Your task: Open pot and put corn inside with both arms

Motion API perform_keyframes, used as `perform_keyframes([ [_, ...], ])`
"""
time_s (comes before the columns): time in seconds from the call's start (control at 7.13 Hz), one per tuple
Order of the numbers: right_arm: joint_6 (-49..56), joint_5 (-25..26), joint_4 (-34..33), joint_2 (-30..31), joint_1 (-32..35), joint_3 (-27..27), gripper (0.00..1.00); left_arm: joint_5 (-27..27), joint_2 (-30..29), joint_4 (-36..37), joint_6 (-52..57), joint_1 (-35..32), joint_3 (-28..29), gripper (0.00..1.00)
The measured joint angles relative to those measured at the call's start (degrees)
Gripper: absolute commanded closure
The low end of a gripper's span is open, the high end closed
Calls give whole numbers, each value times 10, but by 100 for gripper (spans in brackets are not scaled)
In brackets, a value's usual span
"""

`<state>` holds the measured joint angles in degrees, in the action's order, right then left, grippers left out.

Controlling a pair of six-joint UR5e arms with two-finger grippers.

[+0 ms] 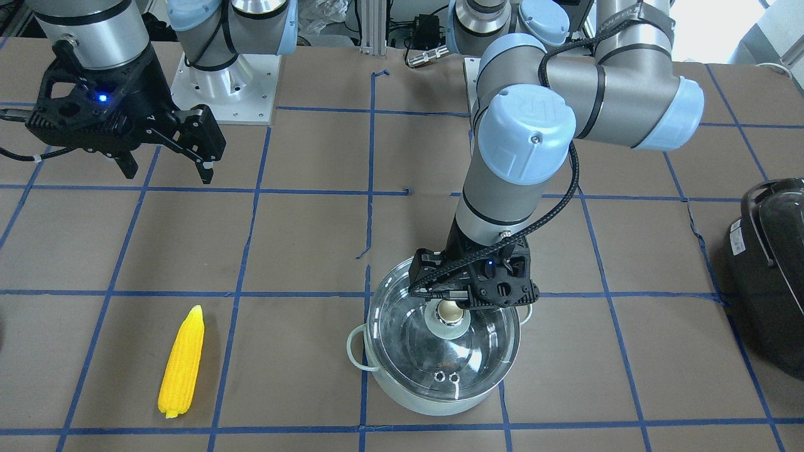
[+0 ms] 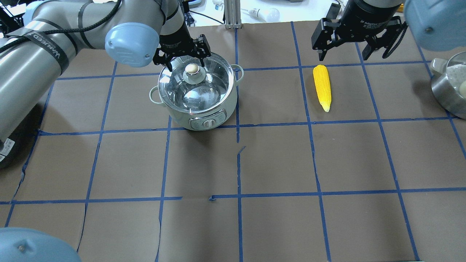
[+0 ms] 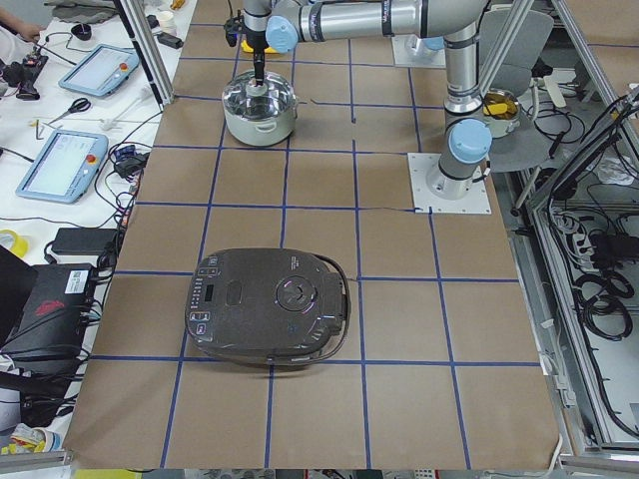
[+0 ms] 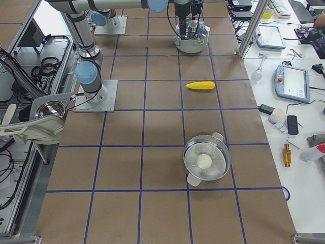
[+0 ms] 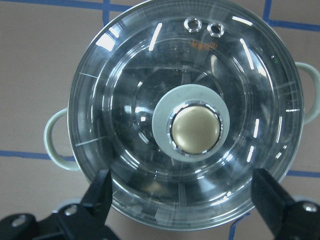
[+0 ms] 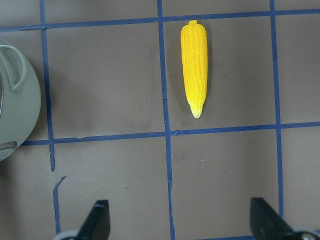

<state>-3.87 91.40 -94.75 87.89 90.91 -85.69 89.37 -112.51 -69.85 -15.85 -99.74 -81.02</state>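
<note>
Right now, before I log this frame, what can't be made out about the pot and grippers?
Pot interior: glare on the glass lid masks it, overhead and left wrist views.
Left gripper height above the knob: its own body blocks it, front-facing view.
Dial markings: too small, overhead view.

Left gripper [image 5: 185, 200] hides the pot's [image 1: 433, 402] rim beneath it; beside the right gripper [image 6: 182, 220], the pot is cropped.
</note>
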Motion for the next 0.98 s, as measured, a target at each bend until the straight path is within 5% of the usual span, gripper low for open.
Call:
perform_keyframes([
  [0.98, 0, -1, -2, 0, 0, 3, 0, 1, -24, 18, 2, -5, -9, 10],
])
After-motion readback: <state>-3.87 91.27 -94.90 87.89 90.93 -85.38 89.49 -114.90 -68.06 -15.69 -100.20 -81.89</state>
